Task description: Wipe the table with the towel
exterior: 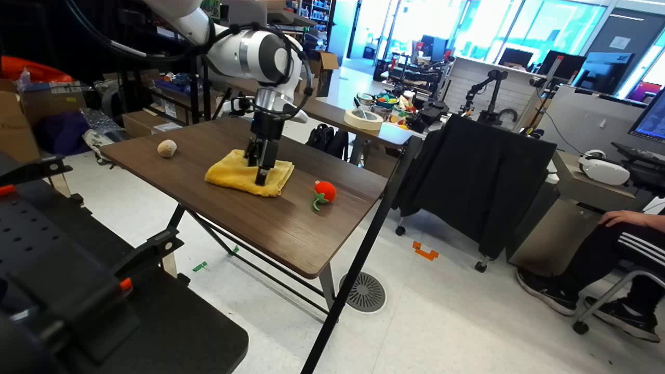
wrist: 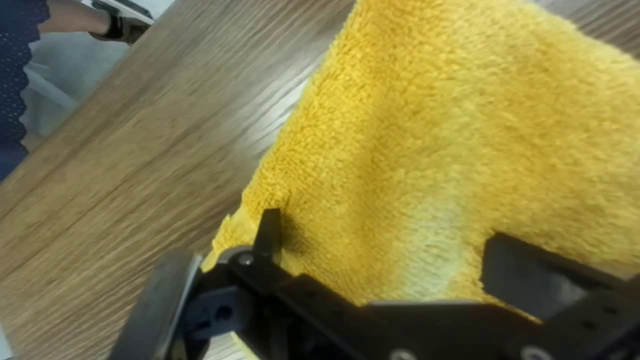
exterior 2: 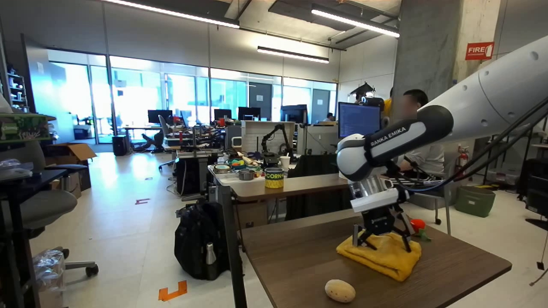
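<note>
The yellow folded towel [exterior: 228, 171] lies flat on the dark brown wood-grain table [exterior: 291, 234]; both also show in an exterior view, the towel [exterior 2: 385, 263] and the table [exterior 2: 295, 261]. My gripper [exterior: 256, 170] points down onto the towel with its fingers spread wide. It also shows in an exterior view [exterior 2: 388, 246]. In the wrist view the fingers [wrist: 384, 229] stand apart with towel [wrist: 425, 125] surface between them. The fingertips seem to touch or press into the cloth, one near the towel's edge. Nothing is visibly pinched.
A beige ball-like object [exterior: 167, 148] lies near the table's edge. A red-orange object with a green top [exterior: 325, 191] lies on the table beside the towel. A slanted black post [exterior: 363, 249] stands by the table's end. A second table [exterior 2: 299, 184] adjoins behind.
</note>
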Robot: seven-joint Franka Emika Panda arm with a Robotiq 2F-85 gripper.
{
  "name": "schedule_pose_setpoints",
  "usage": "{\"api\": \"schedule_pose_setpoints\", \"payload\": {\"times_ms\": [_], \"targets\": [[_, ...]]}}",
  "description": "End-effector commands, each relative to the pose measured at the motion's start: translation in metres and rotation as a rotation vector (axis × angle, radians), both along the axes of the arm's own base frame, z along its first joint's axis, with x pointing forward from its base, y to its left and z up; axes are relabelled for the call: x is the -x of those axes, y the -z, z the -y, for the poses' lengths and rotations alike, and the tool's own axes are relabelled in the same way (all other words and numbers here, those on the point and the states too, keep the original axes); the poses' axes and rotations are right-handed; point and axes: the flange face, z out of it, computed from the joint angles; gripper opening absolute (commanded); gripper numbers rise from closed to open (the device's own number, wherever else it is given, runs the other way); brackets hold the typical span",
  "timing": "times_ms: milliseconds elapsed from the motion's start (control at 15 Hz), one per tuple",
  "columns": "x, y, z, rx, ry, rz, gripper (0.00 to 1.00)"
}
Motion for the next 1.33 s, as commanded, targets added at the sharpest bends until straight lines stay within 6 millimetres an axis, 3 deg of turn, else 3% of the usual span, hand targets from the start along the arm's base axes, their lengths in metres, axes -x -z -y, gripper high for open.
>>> {"api": "schedule_pose_setpoints", "payload": {"times_ms": [0, 200, 333, 667, 800, 867, 1267], "targets": [[0.000, 0.004, 0.051, 0.093, 0.051, 0.006, 1.00], [0.000, 0.010, 0.049, 0.105, 0.016, 0.017, 1.00], [0.004, 0.020, 0.016, 0.045, -0.063, -0.001, 1.00], [0.023, 0.029, -0.097, -0.081, -0.314, -0.052, 1.00], [0.033, 0.033, -0.119, -0.105, -0.416, -0.092, 1.00], [0.037, 0.032, -0.121, -0.104, -0.458, -0.123, 1.00], [0.029, 0.033, -0.046, 0.037, -0.341, -0.103, 1.00]]}}
